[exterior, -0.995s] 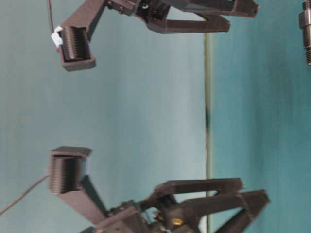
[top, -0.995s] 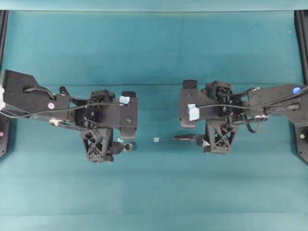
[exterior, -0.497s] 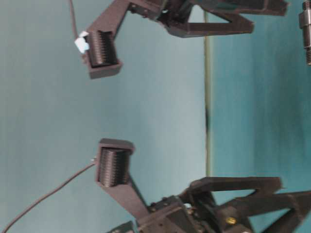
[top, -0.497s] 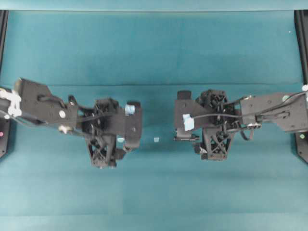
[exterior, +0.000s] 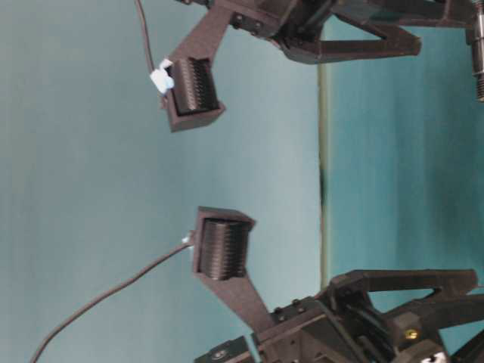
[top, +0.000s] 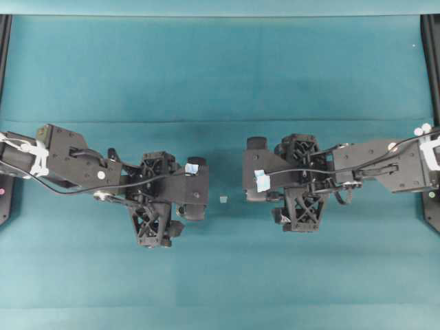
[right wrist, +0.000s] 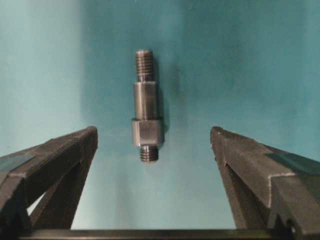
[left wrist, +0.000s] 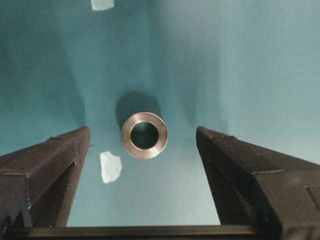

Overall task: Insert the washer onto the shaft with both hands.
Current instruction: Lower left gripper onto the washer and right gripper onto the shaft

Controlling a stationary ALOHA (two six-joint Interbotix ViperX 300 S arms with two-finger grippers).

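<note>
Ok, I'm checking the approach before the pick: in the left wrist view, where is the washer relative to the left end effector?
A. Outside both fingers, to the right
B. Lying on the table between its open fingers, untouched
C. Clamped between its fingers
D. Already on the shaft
B: the washer lies flat on the teal table, clear of both fingers of the open left end effector.
</note>
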